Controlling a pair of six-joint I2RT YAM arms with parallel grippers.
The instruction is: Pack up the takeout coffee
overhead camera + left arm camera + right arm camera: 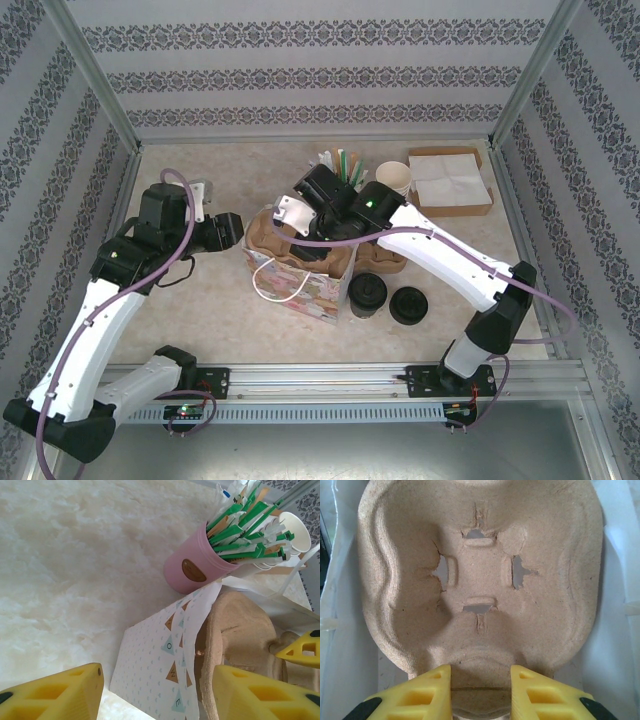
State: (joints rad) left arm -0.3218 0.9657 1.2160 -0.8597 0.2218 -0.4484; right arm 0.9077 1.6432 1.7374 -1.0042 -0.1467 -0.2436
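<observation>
The takeout coffee [366,295], a small cup under a black lid, stands on the table just right of the patterned paper bag [305,282]. My right gripper [287,214] hovers over the bag's mouth. In the right wrist view it [481,690] is part open at the near rim of a brown pulp cup carrier [480,580], which hangs inside the white bag walls. My left gripper [237,232] is at the bag's left edge. Its yellow fingers [55,695] stand open astride the bag's side wall [150,660], with the carrier [235,630] just inside.
A low stack of black lids [409,305] lies right of the coffee. Another pulp carrier [385,262] sits behind them. At the back stand a pink holder of stirrers [345,165], stacked cream cups [393,178] and a cardboard box of napkins [450,180].
</observation>
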